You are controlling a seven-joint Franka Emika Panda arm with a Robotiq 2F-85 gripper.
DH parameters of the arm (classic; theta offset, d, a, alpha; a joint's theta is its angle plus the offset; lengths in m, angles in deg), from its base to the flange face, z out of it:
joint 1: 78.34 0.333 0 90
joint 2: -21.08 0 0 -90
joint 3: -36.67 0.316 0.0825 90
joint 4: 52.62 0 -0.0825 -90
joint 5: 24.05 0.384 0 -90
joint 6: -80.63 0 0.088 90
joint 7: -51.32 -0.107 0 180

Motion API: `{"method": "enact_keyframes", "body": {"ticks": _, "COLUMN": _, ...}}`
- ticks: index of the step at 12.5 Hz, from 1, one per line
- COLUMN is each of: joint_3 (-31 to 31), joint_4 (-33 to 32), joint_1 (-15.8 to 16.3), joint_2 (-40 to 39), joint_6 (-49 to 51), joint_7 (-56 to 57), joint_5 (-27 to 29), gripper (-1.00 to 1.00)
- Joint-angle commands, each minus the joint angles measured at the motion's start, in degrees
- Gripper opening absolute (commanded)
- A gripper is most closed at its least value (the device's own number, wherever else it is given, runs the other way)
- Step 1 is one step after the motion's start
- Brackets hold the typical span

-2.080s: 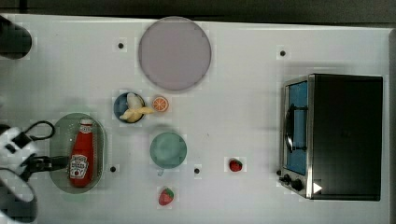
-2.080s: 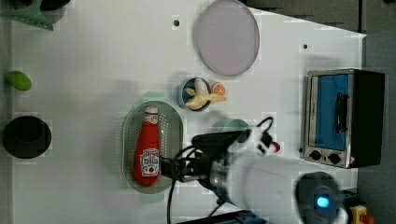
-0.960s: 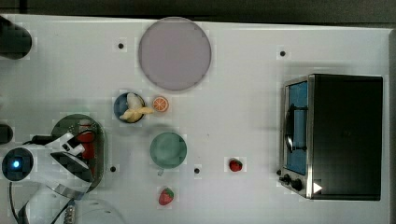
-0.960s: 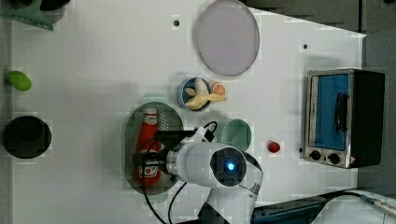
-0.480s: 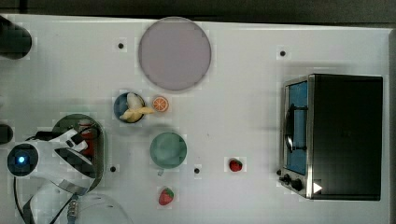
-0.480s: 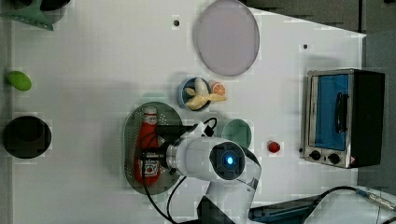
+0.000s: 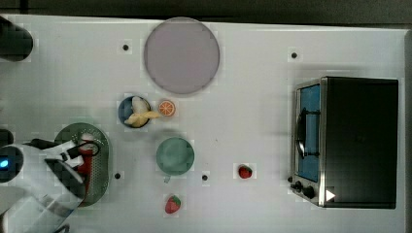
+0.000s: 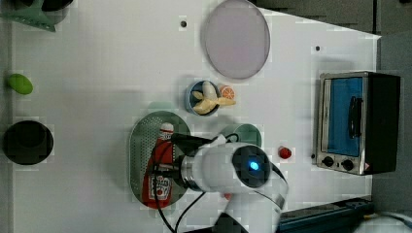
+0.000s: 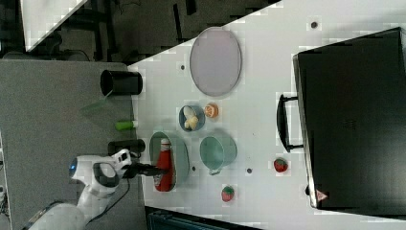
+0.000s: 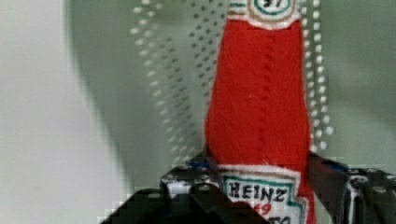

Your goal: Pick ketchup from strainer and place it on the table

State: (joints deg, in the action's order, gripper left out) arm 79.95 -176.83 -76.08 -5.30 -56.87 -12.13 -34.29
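Having dropped over the strainer [image 8: 141, 155] since earlier, the claw [image 10: 261, 186] now clamps the ketchup [image 10: 259, 102].

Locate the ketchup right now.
The ketchup lies in the strainer at the left view's lower left, just left of the teal cup, with the claw around its body.

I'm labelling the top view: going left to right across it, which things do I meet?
strainer → banana bowl → orange slice → teal cup → strawberry → toaster oven
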Motion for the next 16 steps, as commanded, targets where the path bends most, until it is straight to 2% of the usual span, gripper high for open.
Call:
{"method": "enact_keyframes", "body": {"ticks": 1, "joint_3": 5.34, "joint_4": 4.58, "joint_1": -3.22, "joint_2": 8.24, "joint_6": 4.21, "joint_7": -0.39, "joint_5": 3.21, "gripper": 0.21}}
{"method": "enact_keyframes", "body": {"ticks": 3, "joint_3": 6.08, "joint_4": 8.03, "joint_1": -4.42, "joint_2": 11.62, "joint_6": 10.24, "joint_7": 3.08, "joint_5": 4.74, "gripper": 0.21}}
{"method": "enact_keyframes", "body": {"ticks": 6, "joint_3": 5.76, "joint_4": 14.95, "joint_1": -6.32, "joint_2": 14.02, "joint_6": 23.38, "joint_7": 10.12, "joint_5": 10.04, "gripper": 0.21}}
{"method": "enact_keyframes", "body": {"ticks": 9, "joint_3": 4.46, "joint_4": 21.33, "joint_1": -10.12, "joint_2": 14.91, "joint_6": 32.84, "joint_7": 15.39, "joint_5": 10.31, "gripper": 0.21}}
{"method": "enact_keyframes", "body": {"ticks": 13, "joint_3": 0.14, "joint_4": 23.81, "joint_1": -16.10, "joint_2": 17.43, "joint_6": 34.10, "joint_7": 18.39, "joint_5": 9.72, "gripper": 0.21}}
{"method": "enact_keyframes", "body": {"ticks": 16, "joint_3": -4.32, "joint_4": 23.58, "joint_1": -19.23, "joint_2": 19.10, "joint_6": 34.14, "joint_7": 18.84, "joint_5": 9.71, "gripper": 0.21}}
